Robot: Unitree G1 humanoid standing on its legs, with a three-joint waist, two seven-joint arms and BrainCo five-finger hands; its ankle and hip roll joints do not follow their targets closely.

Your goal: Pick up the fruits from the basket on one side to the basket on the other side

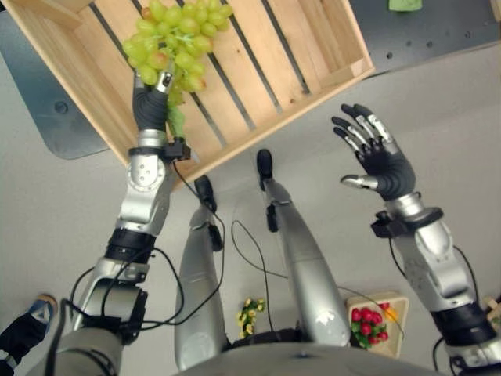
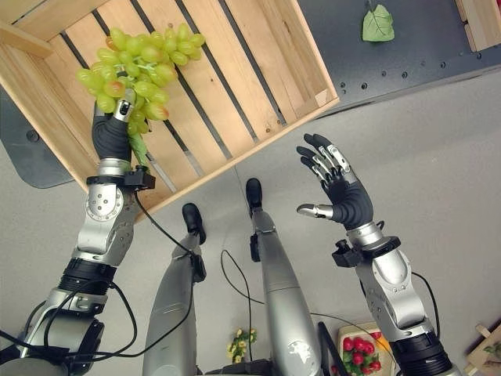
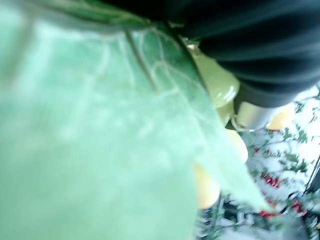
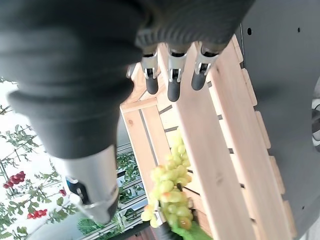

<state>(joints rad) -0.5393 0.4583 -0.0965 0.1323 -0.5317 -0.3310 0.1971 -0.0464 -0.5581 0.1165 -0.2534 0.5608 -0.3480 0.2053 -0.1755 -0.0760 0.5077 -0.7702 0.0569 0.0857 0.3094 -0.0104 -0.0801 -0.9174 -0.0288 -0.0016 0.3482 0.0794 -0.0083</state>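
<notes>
Green grapes [image 1: 176,39] hang over the slatted wooden crate [image 1: 297,55], bunched directly above the left hand [image 1: 150,102] clasping their stem end, while the right hand [image 1: 376,157] hovers spread well apart.

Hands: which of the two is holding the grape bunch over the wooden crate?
The left hand grips the green grape bunch over the wooden crate; the right hand is open and empty beside it.
</notes>
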